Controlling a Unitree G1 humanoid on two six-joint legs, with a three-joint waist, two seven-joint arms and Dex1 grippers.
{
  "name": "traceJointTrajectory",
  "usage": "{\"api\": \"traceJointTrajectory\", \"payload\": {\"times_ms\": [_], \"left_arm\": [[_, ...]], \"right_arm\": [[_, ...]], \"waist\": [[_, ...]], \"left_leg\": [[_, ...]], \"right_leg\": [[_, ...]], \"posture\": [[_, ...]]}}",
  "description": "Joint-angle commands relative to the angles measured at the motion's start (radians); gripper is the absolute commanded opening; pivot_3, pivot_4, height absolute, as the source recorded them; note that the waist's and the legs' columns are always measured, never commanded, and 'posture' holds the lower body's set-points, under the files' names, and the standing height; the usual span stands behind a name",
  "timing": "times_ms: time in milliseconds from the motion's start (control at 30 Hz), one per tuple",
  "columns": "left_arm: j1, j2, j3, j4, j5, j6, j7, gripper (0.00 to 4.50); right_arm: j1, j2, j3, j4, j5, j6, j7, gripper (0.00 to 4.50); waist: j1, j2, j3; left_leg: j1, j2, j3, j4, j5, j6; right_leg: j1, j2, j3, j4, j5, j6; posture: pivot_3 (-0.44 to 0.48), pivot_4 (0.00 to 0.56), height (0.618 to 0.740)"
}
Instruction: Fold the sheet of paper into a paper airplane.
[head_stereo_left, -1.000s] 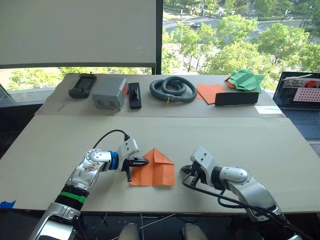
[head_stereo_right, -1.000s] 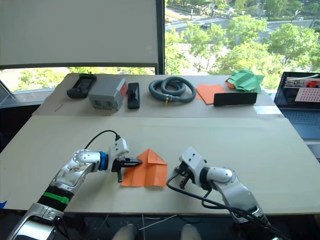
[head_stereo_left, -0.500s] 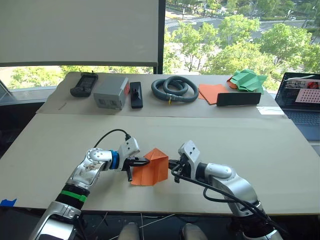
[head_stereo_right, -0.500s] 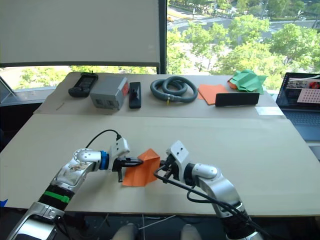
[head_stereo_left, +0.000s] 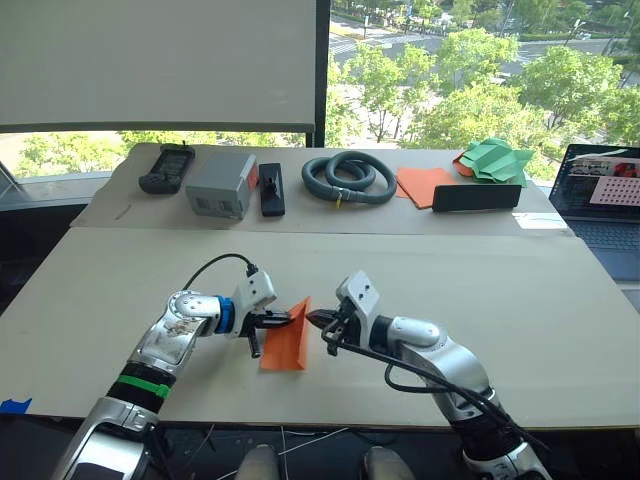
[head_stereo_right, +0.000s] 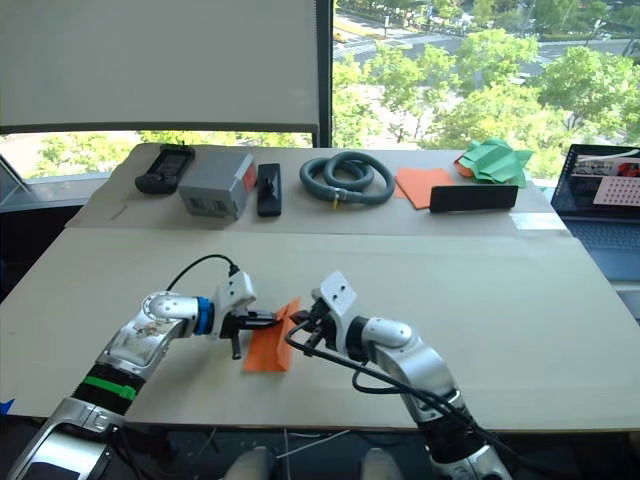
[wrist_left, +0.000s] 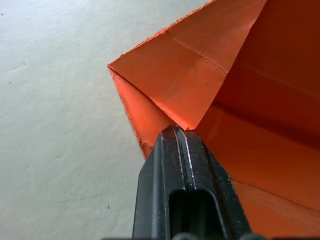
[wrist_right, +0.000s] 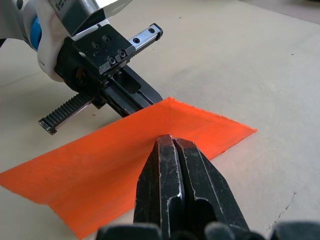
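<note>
**Right half of the sheet swung over toward the left**

My right tool (head_stereo_left: 318, 320), fingers pressed together against the orange face, has carried the right half of the sheet of paper (head_stereo_left: 287, 342) up and over; my left tool (head_stereo_left: 284, 320), shut on the sheet's left edge, anchors it on the surface (head_stereo_left: 500, 290). A second ago the sheet lay flat and wide with its pointed nose showing and my right tool stood apart. Now it reads as a narrow standing flap: the centre fold looks nearly closed.
</note>
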Motion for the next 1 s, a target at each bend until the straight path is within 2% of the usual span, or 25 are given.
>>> {"api": "traceJointTrajectory", "payload": {"times_ms": [33, 333, 567, 800, 1000], "left_arm": [[0.014, 0.035, 0.014, -0.011, 0.023, 0.024, 0.01, 0.01], [-0.004, 0.061, 0.034, -0.088, 0.015, 0.056, 0.018, 0.01], [-0.013, 0.026, 0.014, -0.164, -0.004, 0.093, 0.017, 0.01], [0.002, -0.005, -0.033, -0.093, 0.038, 0.064, 0.019, 0.01], [0.0, -0.012, -0.028, -0.044, 0.043, 0.043, 0.022, 0.01]], "right_arm": [[-0.022, 0.01, 0.006, -0.002, 0.002, -0.039, -0.002, 0.0], [-0.033, 0.002, 0.014, 0.031, -0.004, -0.059, 0.004, 0.0], [-0.038, 0.004, 0.02, 0.043, -0.005, -0.067, 0.002, 0.0], [-0.052, 0.014, 0.025, 0.055, -0.009, -0.072, -0.002, 0.0], [-0.073, 0.04, 0.041, 0.067, -0.016, -0.078, -0.006, 0.0]], "waist": [[0.0, 0.0, 0.0], [-0.001, 0.0, 0.005], [0.001, -0.001, 0.006], [0.0, -0.001, 0.006], [0.0, -0.001, 0.006]], "left_leg": [[0.0, 0.0, 0.0, 0.0, 0.0, 0.0], [0.0, 0.0, 0.0, 0.0, 0.0, 0.0], [-0.001, 0.0, 0.0, 0.0, 0.0, 0.0], [-0.001, 0.0, 0.0, 0.0, 0.0, 0.0], [0.0, 0.0, 0.0, 0.0, 0.0, 0.0]], "right_leg": [[0.0, 0.0, 0.0, 0.001, 0.0, 0.0], [-0.001, 0.0, 0.0, 0.002, 0.0, 0.0], [-0.001, 0.0, 0.0, 0.001, 0.0, 0.0], [-0.001, 0.001, 0.0, 0.002, 0.0, 0.0], [0.0, 0.001, 0.0, 0.002, 0.0, 0.0]], "posture": [[0.0, 0.15, 0.714], [0.0, 0.15, 0.714], [0.0, 0.15, 0.714], [0.0, 0.15, 0.714], [0.0, 0.15, 0.714]]}}
